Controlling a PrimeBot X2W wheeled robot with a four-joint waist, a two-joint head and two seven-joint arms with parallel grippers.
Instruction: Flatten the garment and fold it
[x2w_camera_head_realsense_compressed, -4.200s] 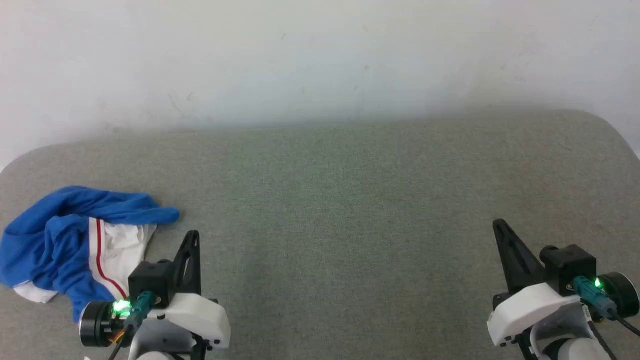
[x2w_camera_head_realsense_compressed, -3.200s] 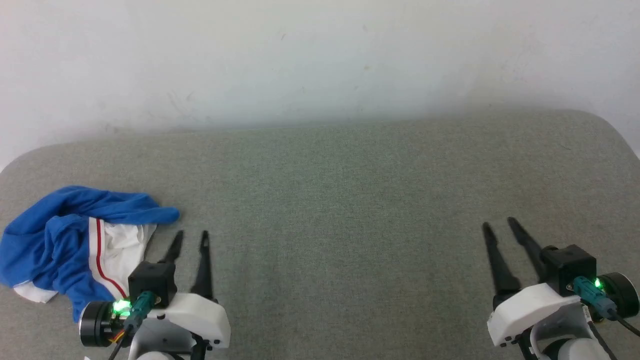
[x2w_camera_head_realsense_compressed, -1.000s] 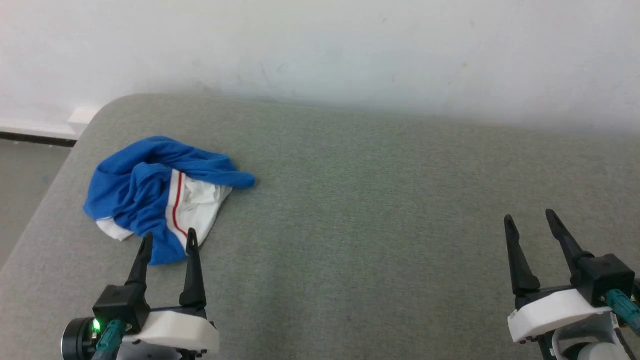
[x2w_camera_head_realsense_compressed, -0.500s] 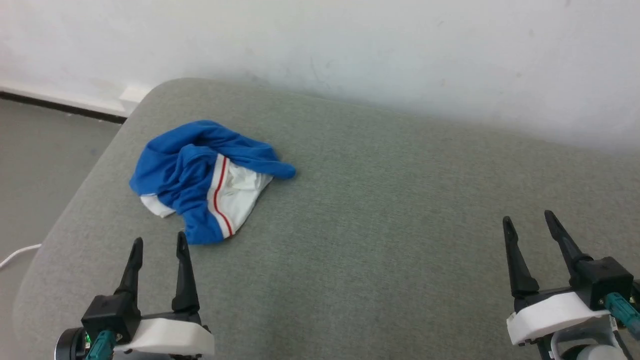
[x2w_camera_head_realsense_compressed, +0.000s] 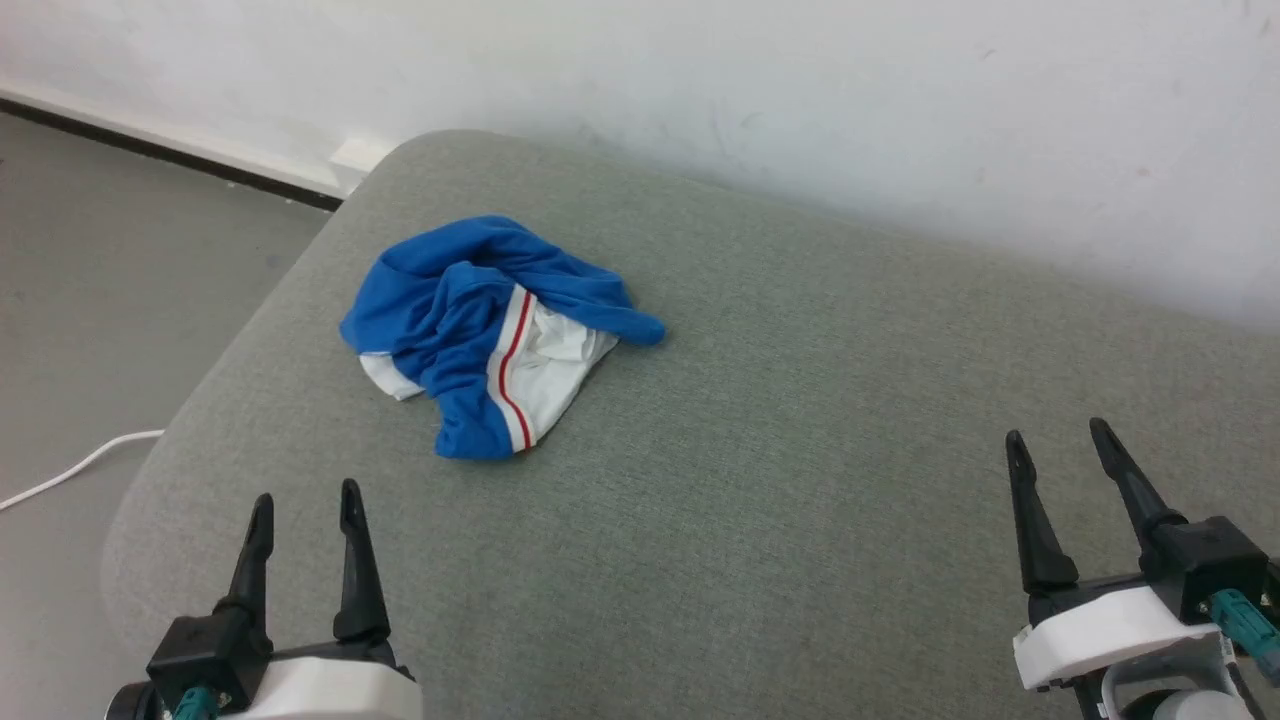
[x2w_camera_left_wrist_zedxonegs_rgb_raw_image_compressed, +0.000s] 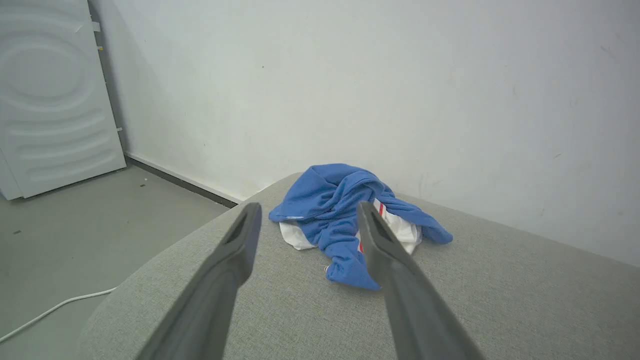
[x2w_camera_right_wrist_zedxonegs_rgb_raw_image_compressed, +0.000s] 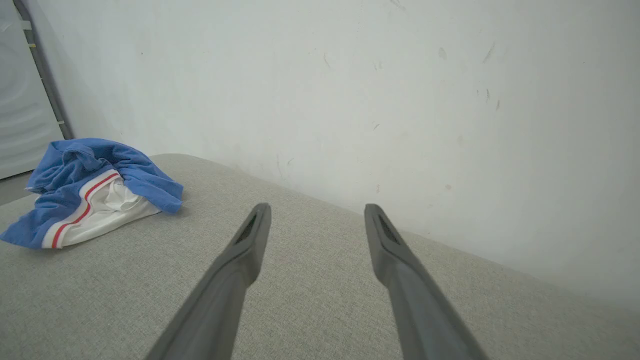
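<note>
**Garment (x2w_camera_head_realsense_compressed: 470, 330) crumpled at the far left of the tabletop (x2w_camera_head_realsense_compressed: 800, 520), both hands empty**

The garment is a blue heap on the grey, cloth-covered tabletop, near its far left corner and close to the left edge. A white band with a red stripe runs across the middle of the heap. More white cloth is bunched to the right of the band, and a smaller white patch peeks out on the left. One blue fold sticks out to the right.

The left hand (x2w_camera_head_realsense_compressed: 305, 492) is at the near left, its two dark fingers spread wide and pointing toward the heap. It is clear of the cloth and holds nothing. The right hand (x2w_camera_head_realsense_compressed: 1057, 431) is at the near right, well apart from the garment. Its fingers are also spread wide with nothing between them, over bare tabletop.

A white wall (x2w_camera_head_realsense_compressed: 700, 80) rises behind the far edge. To the left is a grey floor (x2w_camera_head_realsense_compressed: 120, 300) with a white cable (x2w_camera_head_realsense_compressed: 70, 470) lying on it.
</note>
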